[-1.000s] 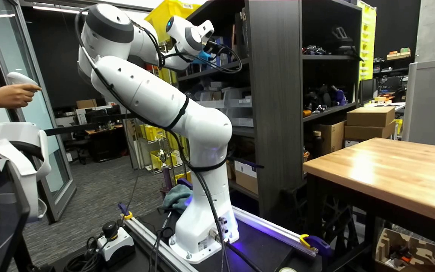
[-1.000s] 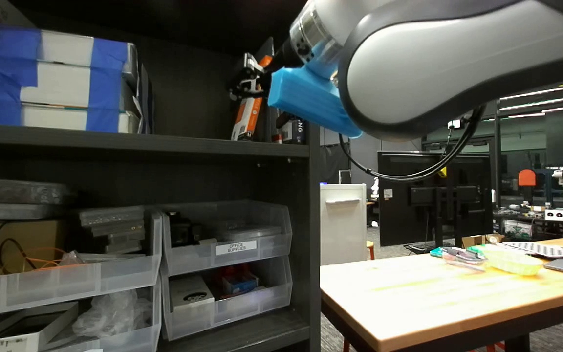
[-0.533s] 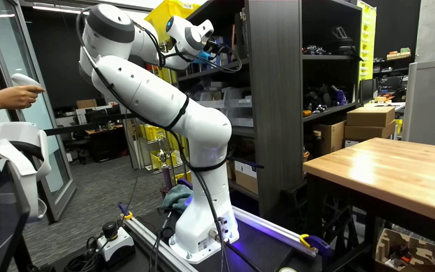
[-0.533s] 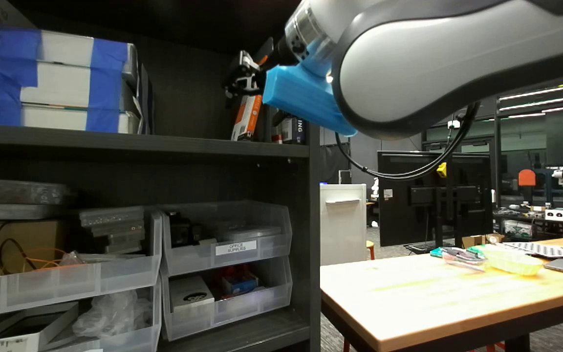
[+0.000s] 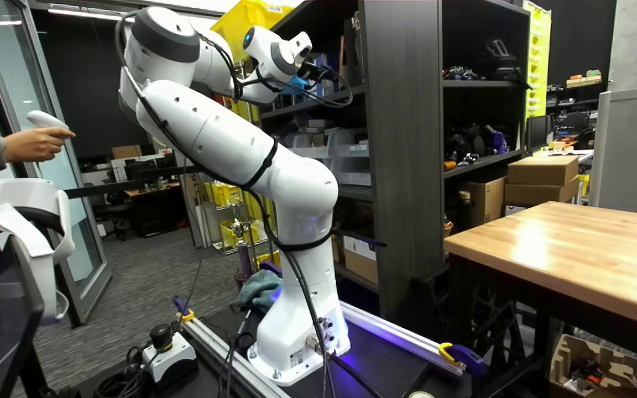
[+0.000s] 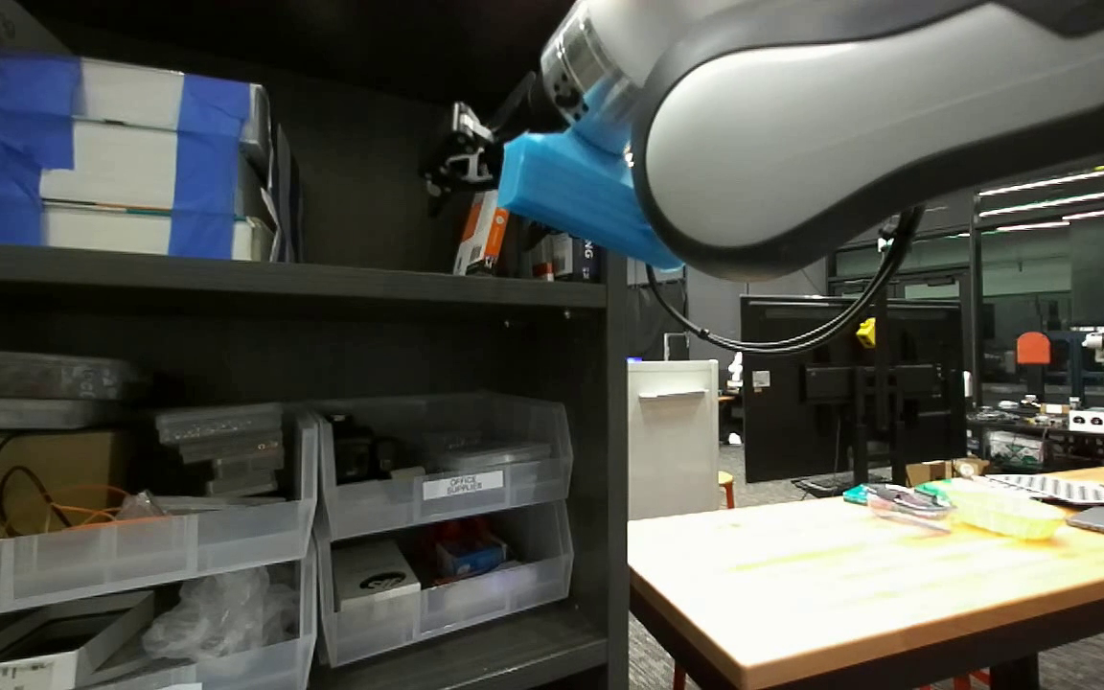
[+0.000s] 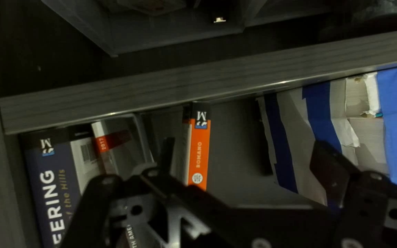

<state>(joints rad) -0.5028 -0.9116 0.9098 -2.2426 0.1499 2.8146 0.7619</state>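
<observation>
My gripper (image 6: 447, 172) is open and empty, in front of the upper shelf; it also shows, small, in an exterior view (image 5: 316, 72). In the wrist view its dark fingers (image 7: 248, 163) are spread wide. A thin orange book marked ROMANO (image 7: 198, 151) stands between the fingers' directions, nearer the left finger. The same book leans on the shelf (image 6: 483, 235), partly hidden by the gripper. A dark blue book (image 7: 52, 186) and other books stand left of it in the wrist view. White boxes with blue tape (image 7: 396, 131) lie behind the right finger, also in an exterior view (image 6: 121, 163).
The shelf edge (image 6: 274, 273) runs under the books; the wrist picture shows it above them (image 7: 184, 84). Clear bins (image 6: 461, 489) stand on the shelf below. The shelf's side panel (image 6: 616, 431) and a wooden table (image 6: 849, 585) are to the right. A blue block (image 6: 581, 192) is on the wrist.
In an exterior view the arm and gripper have moved only slightly left. The person's hand with the white controller has shifted right. The gripper stays empty.
</observation>
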